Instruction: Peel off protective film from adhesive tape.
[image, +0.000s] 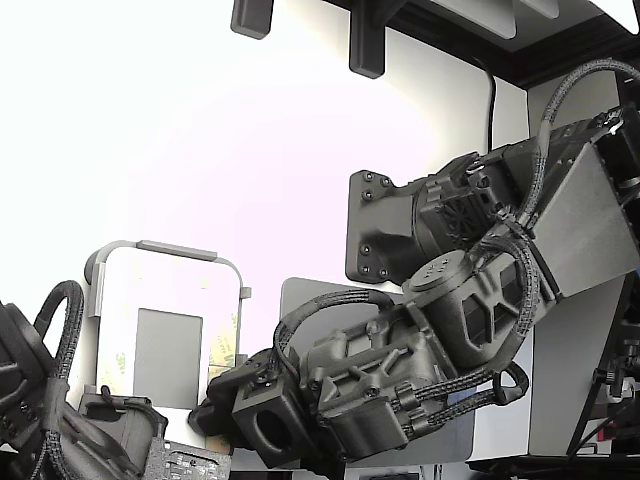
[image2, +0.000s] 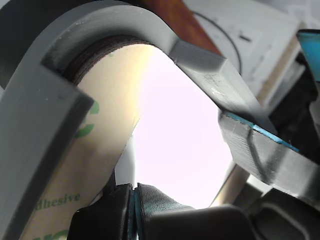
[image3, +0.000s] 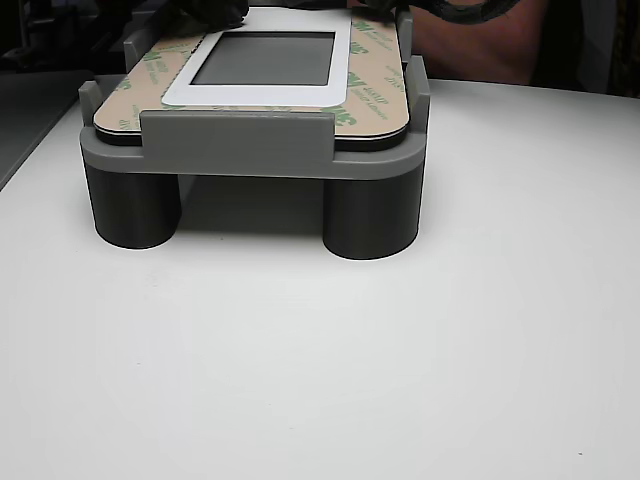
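Protective film (image2: 95, 150) is tan with green print and lies on the plate held in the grey fixture (image3: 235, 145). In the wrist view 1 edge of it lies flat beside the white frame, which is bright with glare, and a thin white tab under that edge runs down into the gripper (image2: 131, 200). The jaws look closed together on that tab, pads touching, so you appear to have the liner corner pinched at the fixture's corner.

Risks from here:
- The bite is shallow, right at the tab tip. Pull fast and it likely slips out.
- Pull steeply away from the fixture and the liner may tear, or the plate may lift out of its rim.
- The fixture's corner wall sits just beside the jaws, so a sideways drag could snag it.
- The exterior view is blown out, so contact can't be confirmed there.
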